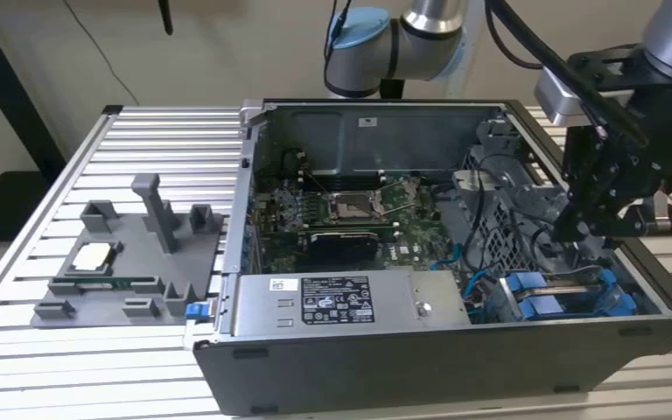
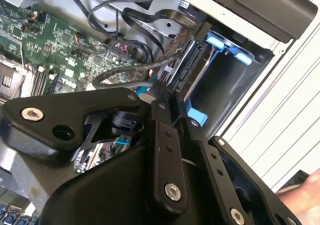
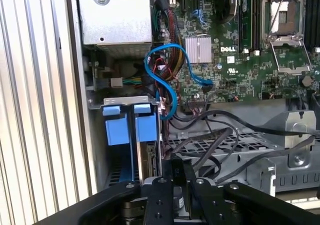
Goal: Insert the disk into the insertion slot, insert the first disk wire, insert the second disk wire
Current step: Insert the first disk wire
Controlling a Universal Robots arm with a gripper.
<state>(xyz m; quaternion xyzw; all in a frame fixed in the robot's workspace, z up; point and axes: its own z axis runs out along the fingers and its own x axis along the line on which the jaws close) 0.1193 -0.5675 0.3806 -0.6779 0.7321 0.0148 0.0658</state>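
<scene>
While disk [image 3: 149, 160] sits slotted, fingers [image 3: 162, 197] clamp connector [image 3: 177, 174] alongside.

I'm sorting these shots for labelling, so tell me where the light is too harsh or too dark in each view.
Exterior view: the slatted table is brightly lit, while the inside of the computer case sits dimmer. First wrist view: the table slats glare near white, while the insertion slot with its blue tabs is evenly lit. Second wrist view: the gripper is a dark mass, with pale, washed-out slats beyond it.
</scene>
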